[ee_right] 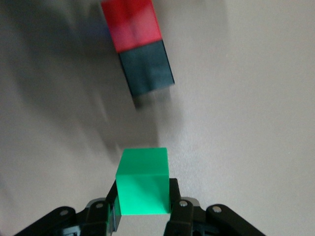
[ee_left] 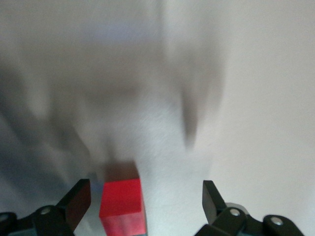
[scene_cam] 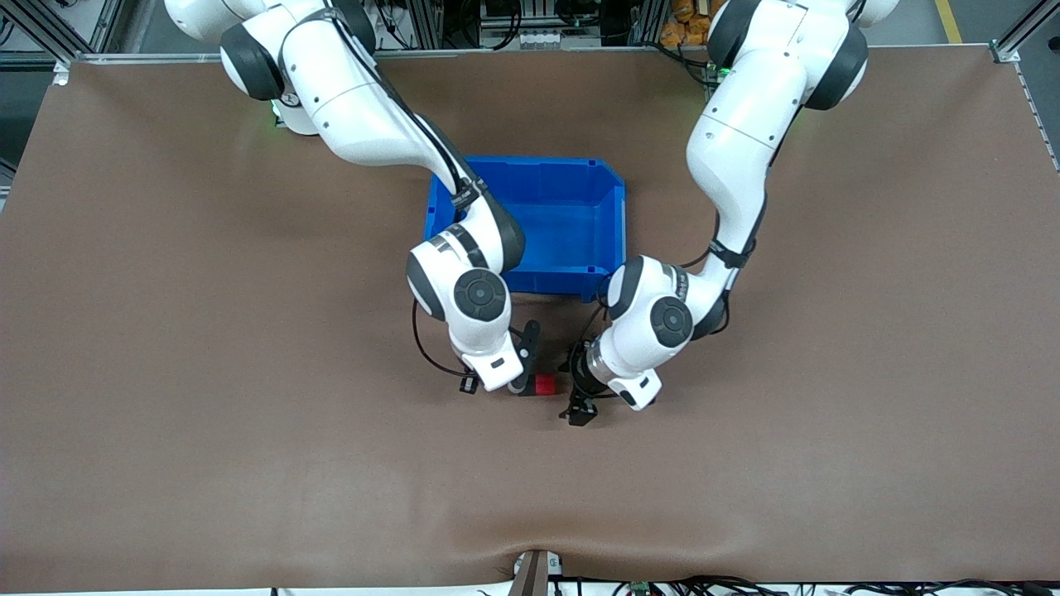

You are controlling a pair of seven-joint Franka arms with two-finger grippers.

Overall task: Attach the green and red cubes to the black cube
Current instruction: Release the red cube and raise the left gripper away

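Note:
In the right wrist view, my right gripper [ee_right: 142, 209] is shut on the bright green cube [ee_right: 142, 182] and holds it a short way from the black cube [ee_right: 146, 66]. The red cube [ee_right: 132, 22] sits flush against the black cube's other face on the table. In the left wrist view, my left gripper [ee_left: 146, 194] is open, and the red cube [ee_left: 122, 201] lies between its fingers, close to one of them and touching neither. In the front view the red cube [scene_cam: 544, 385] lies between the right gripper [scene_cam: 520, 374] and the left gripper [scene_cam: 573, 391]. The green cube is hidden there.
A blue bin [scene_cam: 571, 223] stands on the brown table, farther from the front camera than the cubes, partly under the right arm. Both wrists crowd close together over the cubes.

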